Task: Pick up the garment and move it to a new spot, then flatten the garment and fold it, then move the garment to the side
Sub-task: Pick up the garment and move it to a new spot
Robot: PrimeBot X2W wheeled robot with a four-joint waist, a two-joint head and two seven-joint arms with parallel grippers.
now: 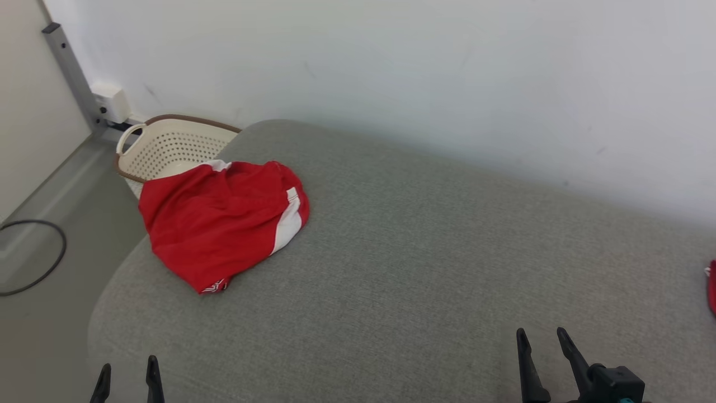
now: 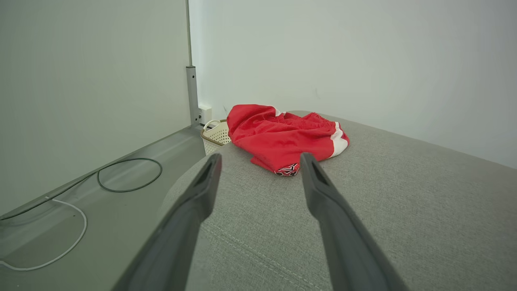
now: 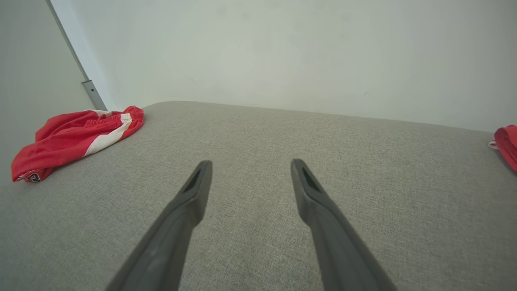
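The garment (image 1: 221, 221) is a pair of red shorts with white side stripes, crumpled near the far left corner of the grey cushioned surface (image 1: 419, 252). The left wrist view shows the garment (image 2: 282, 135) ahead of my left gripper (image 2: 260, 159), whose fingers stand open and apart from it. In the head view the left gripper (image 1: 128, 366) is at the lower left, well short of the cloth. My right gripper (image 1: 541, 334) is open at the lower right, over bare cushion. From the right wrist the garment (image 3: 76, 139) lies far left of the open right gripper (image 3: 250, 163).
A cream perforated basket (image 1: 168, 146) stands on the floor behind the cushion's left corner, touching the shorts. A dark cable loop (image 1: 33, 254) lies on the floor at the left. Another red cloth (image 1: 711, 285) peeks in at the right edge. A pale wall runs behind.
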